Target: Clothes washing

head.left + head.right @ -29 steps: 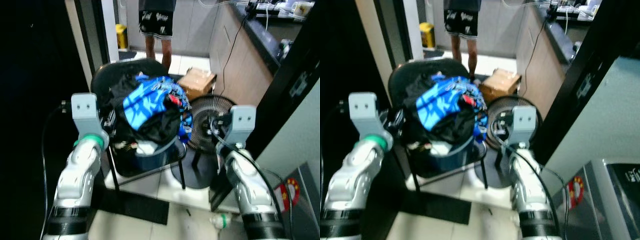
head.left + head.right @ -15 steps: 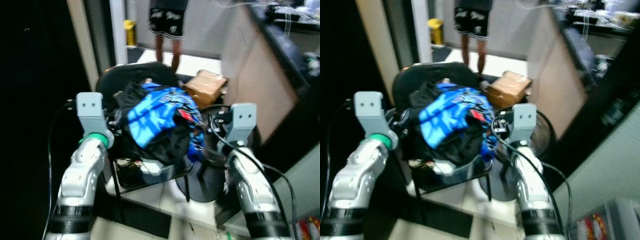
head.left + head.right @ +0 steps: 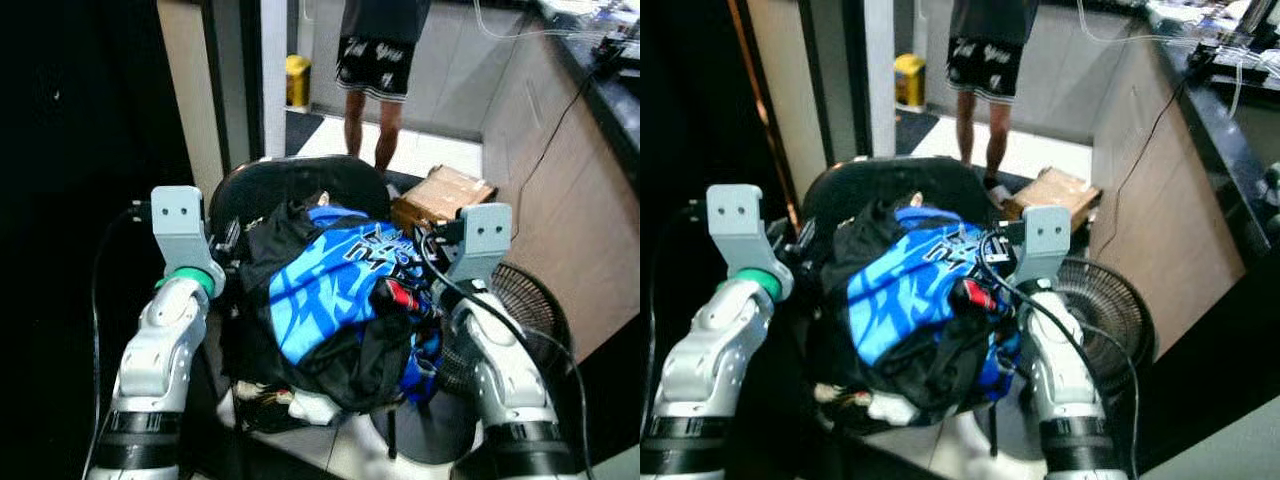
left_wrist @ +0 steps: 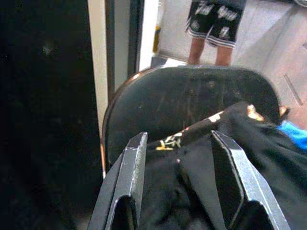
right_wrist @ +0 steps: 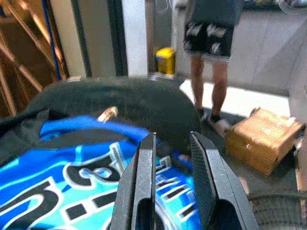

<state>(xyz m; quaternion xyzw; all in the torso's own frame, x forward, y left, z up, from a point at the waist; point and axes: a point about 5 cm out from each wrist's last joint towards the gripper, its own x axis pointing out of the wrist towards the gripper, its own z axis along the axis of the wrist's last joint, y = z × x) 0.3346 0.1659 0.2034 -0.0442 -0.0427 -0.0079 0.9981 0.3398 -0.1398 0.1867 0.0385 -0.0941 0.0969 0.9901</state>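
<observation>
The pile of clothes (image 3: 335, 310), black garments with a bright blue printed one on top, is heaped on a black chair (image 3: 290, 185) directly between the two arms. The left hand (image 4: 177, 158) is at the pile's left edge, its fingers (image 4: 132, 163) parted wide with black cloth lying between them; no grip on the cloth is visible. The right hand (image 5: 172, 165) is over the blue garment (image 5: 72, 191) at the pile's right side, its fingers a narrow gap apart and holding nothing.

Compared with one second ago, the head camera has moved closer: the pile now sits lower and larger in the eye views, and the floor fan (image 3: 520, 315) has shifted to the right edge.

The left wrist view shows the chair's curved backrest (image 4: 192, 100) behind the black cloth. The right wrist view shows a cardboard box (image 5: 264, 139) on the floor and a person's legs (image 5: 206, 81) beyond the chair.
</observation>
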